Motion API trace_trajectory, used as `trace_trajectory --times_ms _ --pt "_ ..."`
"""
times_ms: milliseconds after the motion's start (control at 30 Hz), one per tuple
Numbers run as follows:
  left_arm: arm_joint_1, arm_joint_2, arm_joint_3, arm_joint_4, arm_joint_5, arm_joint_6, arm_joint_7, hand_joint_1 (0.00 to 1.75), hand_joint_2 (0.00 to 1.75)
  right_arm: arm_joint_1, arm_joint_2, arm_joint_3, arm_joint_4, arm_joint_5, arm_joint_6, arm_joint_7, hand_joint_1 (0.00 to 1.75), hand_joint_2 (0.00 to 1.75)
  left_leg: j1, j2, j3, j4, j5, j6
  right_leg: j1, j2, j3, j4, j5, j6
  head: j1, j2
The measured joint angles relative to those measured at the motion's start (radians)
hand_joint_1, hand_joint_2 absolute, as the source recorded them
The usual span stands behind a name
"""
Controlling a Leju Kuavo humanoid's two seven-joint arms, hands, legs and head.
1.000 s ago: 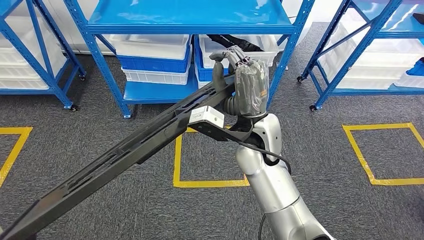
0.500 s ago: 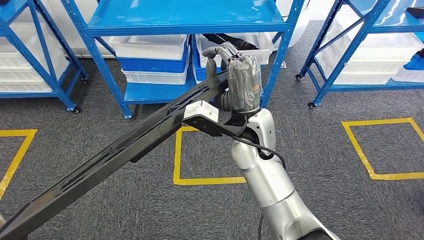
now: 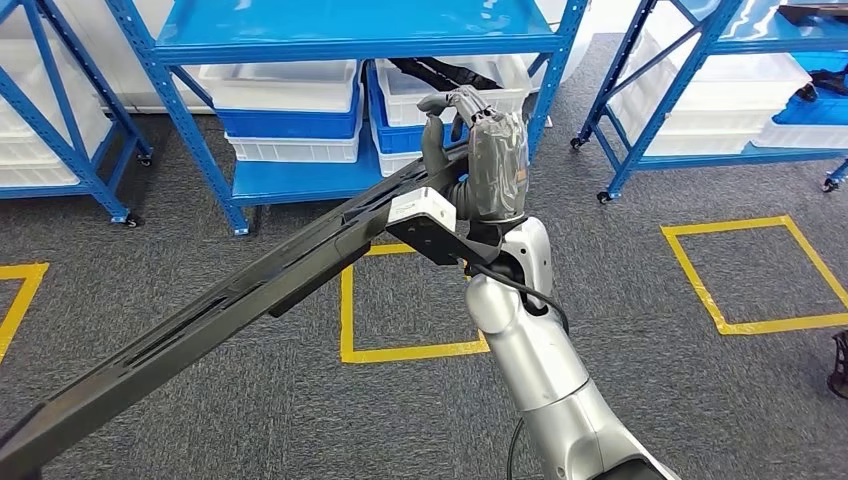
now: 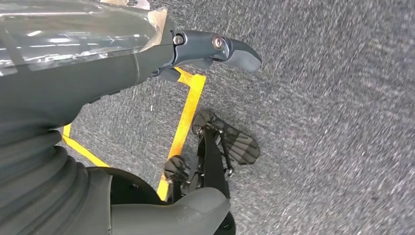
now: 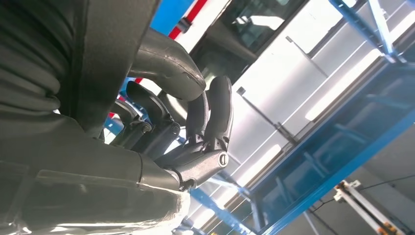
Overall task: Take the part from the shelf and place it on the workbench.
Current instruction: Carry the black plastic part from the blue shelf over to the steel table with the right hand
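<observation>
Part retrieved, placement pending: the right robot hand (image 3: 478,140) grips the long black slotted rail (image 3: 250,300) clear of the blue shelf (image 3: 350,45); left robot hand (image 4: 215,46) open.

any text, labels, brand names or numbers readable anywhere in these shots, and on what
None can be read.
The small white box on the right wrist bracket: its face shows no legible print.
The long black slotted metal part held in the right hand: no markings visible.
The white plastic bins on the blue steel shelf: no labels visible.
</observation>
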Motion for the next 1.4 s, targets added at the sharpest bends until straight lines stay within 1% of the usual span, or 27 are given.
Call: trace_trajectory --times_ms 33,67,133,200,267,300,367,433,467,500,533,567,600,667,733,800,867,933,1000,1033,1067,1100,1167,1233,1267,1333,1400 --pt "0.000 0.000 0.000 0.000 0.000 0.000 0.000 0.00 1.75 0.000 -0.003 -0.004 0.003 0.006 0.000 0.004 1.75 1.75 0.000 0.009 -0.002 0.000 0.001 0.001 -0.001 -0.002 0.000 0.008 0.002 0.006 0.000 0.000" --pt "0.000 0.000 0.000 0.000 0.000 0.000 0.001 0.00 1.75 -0.001 -0.006 -0.008 0.006 0.016 -0.001 0.011 1.75 1.75 0.001 0.019 -0.002 0.000 0.002 0.001 -0.002 -0.007 0.021 -0.024 0.017 0.014 0.001 0.000" --pt "0.000 -0.001 0.000 0.000 0.000 0.000 0.002 0.00 1.75 -0.005 -0.012 -0.017 0.011 0.034 -0.002 0.022 1.75 1.75 0.000 0.036 -0.001 0.000 0.004 -0.002 -0.003 -0.043 0.098 -0.162 0.059 0.026 0.002 0.000" --pt "0.000 -0.002 0.000 0.000 0.000 0.000 0.003 0.00 1.75 -0.013 -0.015 -0.024 0.014 0.044 -0.003 0.029 1.75 1.75 -0.006 0.052 -0.001 0.000 0.006 -0.011 0.006 -0.071 0.146 -0.257 0.082 0.020 0.002 0.000" --pt "-0.001 -0.002 0.000 0.000 0.000 0.000 0.003 0.00 1.75 -0.017 -0.020 -0.028 0.019 0.048 -0.005 0.032 1.75 1.75 -0.011 0.070 0.000 -0.003 0.009 -0.022 0.014 -0.058 0.147 -0.269 0.089 0.004 0.002 0.000" --pt "-0.002 -0.002 0.001 0.000 0.000 0.000 0.004 0.00 1.75 -0.018 -0.022 -0.030 0.020 0.048 -0.006 0.033 1.75 1.75 -0.009 0.073 0.001 -0.003 0.009 -0.028 0.008 -0.047 0.144 -0.270 0.094 -0.004 0.001 0.000" --pt "-0.003 -0.002 0.001 0.000 0.000 0.000 0.004 0.00 1.75 -0.019 -0.025 -0.034 0.023 0.054 -0.008 0.037 1.75 1.75 -0.004 0.044 -0.010 0.025 -0.018 -0.035 -0.002 -0.028 0.142 -0.273 0.102 -0.021 -0.001 0.000" --pt "-0.002 -0.001 0.001 0.000 0.000 0.000 0.006 0.00 1.75 -0.022 -0.027 -0.036 0.031 0.096 -0.015 0.064 1.75 1.75 -0.004 -0.006 -0.057 0.136 -0.086 -0.036 -0.002 -0.009 0.139 -0.274 0.107 -0.037 -0.004 0.000" --pt "-0.002 -0.002 0.001 0.000 0.000 0.000 0.008 0.00 1.75 -0.025 -0.030 -0.039 0.040 0.137 -0.020 0.091 1.75 1.75 -0.005 -0.019 -0.088 0.207 -0.118 -0.034 0.002 0.001 0.137 -0.274 0.109 -0.042 -0.006 0.000" --pt "-0.002 -0.002 0.001 0.000 -0.001 -0.001 0.009 0.00 1.75 -0.030 -0.037 -0.045 0.056 0.195 -0.026 0.132 1.75 1.75 -0.006 -0.025 -0.112 0.262 -0.136 -0.032 0.007 0.012 0.136 -0.274 0.111 -0.044 -0.006 0.000" --pt "-0.002 -0.002 0.002 0.000 -0.002 -0.003 0.010 0.00 1.75 -0.039 -0.048 -0.054 0.076 0.265 -0.031 0.180 1.75 1.75 -0.008 -0.027 -0.123 0.285 -0.136 -0.029 0.010 0.023 0.135 -0.274 0.112 -0.046 -0.006 0.000" --pt "-0.002 -0.001 0.004 0.000 -0.002 -0.005 0.010 0.00 1.75 -0.054 -0.065 -0.067 0.104 0.351 -0.040 0.233 1.75 1.75 -0.009 -0.029 -0.113 0.267 -0.116 -0.023 0.014 0.034 0.135 -0.273 0.113 -0.046 -0.006 0.000" --pt "-0.002 -0.001 0.006 0.000 -0.002 -0.007 0.010 0.00 1.75 -0.074 -0.085 -0.083 0.139 0.445 -0.050 0.283 1.75 1.75 -0.010 -0.036 -0.088 0.216 -0.084 -0.017 0.016 0.044 0.135 -0.272 0.114 -0.047 -0.006 0.000" --pt "-0.001 0.001 0.014 0.000 -0.003 -0.011 0.009 0.00 1.75 -0.133 -0.127 -0.123 0.228 0.622 -0.077 0.357 1.75 1.75 -0.010 -0.078 -0.023 0.086 -0.029 -0.003 0.021 0.064 0.130 -0.267 0.117 -0.045 -0.005 0.000" --pt "-0.001 0.002 0.023 0.000 -0.004 -0.015 0.010 0.00 1.75 -0.205 -0.170 -0.157 0.331 0.730 -0.099 0.416 1.75 1.75 -0.013 -0.107 0.006 0.022 -0.016 0.004 0.019 0.083 0.118 -0.264 0.123 -0.036 -0.003 0.000" --pt "0.000 0.002 0.029 0.000 -0.008 -0.019 0.010 0.00 1.75 -0.270 -0.222 -0.173 0.420 0.770 -0.109 0.480 1.75 1.75 -0.017 -0.092 0.008 0.011 -0.012 0.009 0.016 0.100 0.107 -0.266 0.131 -0.022 -0.004 0.000" --pt "0.001 0.003 0.033 0.000 -0.016 -0.023 0.011 0.00 1.75 -0.323 -0.281 -0.176 0.485 0.780 -0.107 0.536 1.75 1.75 -0.014 -0.071 0.012 -0.004 -0.001 0.019 0.017 0.075 0.090 -0.249 0.124 -0.012 -0.002 0.000" --pt "0.001 0.004 0.037 0.000 -0.023 -0.029 0.011 0.00 1.75 -0.372 -0.336 -0.175 0.535 0.783 -0.101 0.573 1.75 1.75 -0.011 -0.046 0.015 -0.014 0.004 0.025 0.014 0.026 0.041 -0.158 0.085 -0.008 0.002 0.000" --pt "0.002 0.005 0.041 0.000 -0.033 -0.036 0.010 0.00 1.75 -0.404 -0.385 -0.177 0.573 0.784 -0.091 0.588 1.75 1.75 -0.010 -0.022 0.014 -0.014 0.004 0.026 0.005 0.006 -0.022 -0.034 0.045 -0.001 0.005 0.000" --pt "0.002 0.006 0.042 0.000 -0.038 -0.040 0.010 0.00 1.75 -0.411 -0.408 -0.180 0.587 0.784 -0.086 0.588 1.75 1.75 -0.009 -0.010 0.014 -0.014 0.003 0.025 -0.001 0.002 -0.039 -0.003 0.040 0.007 0.005 0.000" --pt "0.002 0.006 0.042 0.000 -0.044 -0.044 0.009 0.00 1.75 -0.414 -0.431 -0.186 0.597 0.784 -0.081 0.584 1.75 1.75 -0.006 0.000 0.015 -0.013 0.001 0.023 -0.008 -0.002 -0.035 -0.011 0.050 0.018 0.006 0.000" --pt "0.002 0.007 0.043 0.000 -0.049 -0.048 0.008 0.00 1.75 -0.416 -0.454 -0.195 0.604 0.782 -0.078 0.577 1.75 1.75 -0.003 0.011 0.016 -0.013 -0.001 0.020 -0.014 -0.011 -0.012 -0.059 0.073 0.031 0.006 0.000" --pt "0.002 0.009 0.043 -0.001 -0.060 -0.056 0.007 0.00 1.75 -0.418 -0.492 -0.219 0.612 0.774 -0.073 0.554 1.75 1.75 -0.003 0.031 0.021 -0.012 -0.008 0.009 -0.020 -0.054 0.059 -0.202 0.125 0.052 0.009 0.000" --pt "0.001 0.013 0.043 -0.003 -0.076 -0.061 0.006 0.00 1.75 -0.412 -0.524 -0.249 0.615 0.761 -0.070 0.527 1.75 1.75 -0.010 0.049 0.026 -0.013 -0.015 -0.003 -0.012 -0.077 0.097 -0.279 0.146 0.049 0.010 0.000" --pt "0.001 0.016 0.043 -0.004 -0.083 -0.063 0.006 0.00 1.75 -0.402 -0.539 -0.267 0.616 0.755 -0.069 0.513 1.75 1.75 -0.014 0.056 0.029 -0.015 -0.017 -0.007 -0.007 -0.071 0.099 -0.283 0.145 0.043 0.009 0.000" --pt "-0.001 0.017 0.043 -0.005 -0.093 -0.066 0.006 0.00 1.75 -0.374 -0.568 -0.303 0.615 0.747 -0.069 0.492 1.75 1.75 -0.012 0.067 0.035 -0.017 -0.024 -0.014 -0.016 -0.049 0.098 -0.284 0.147 0.030 0.006 0.000" --pt "-0.001 0.020 0.044 -0.005 -0.101 -0.068 0.008 0.00 1.75 -0.350 -0.588 -0.334 0.610 0.740 -0.069 0.474 1.75 1.75 -0.007 0.039 0.019 0.029 -0.060 -0.016 -0.024 -0.027 0.099 -0.285 0.148 0.011 0.003 0.000"
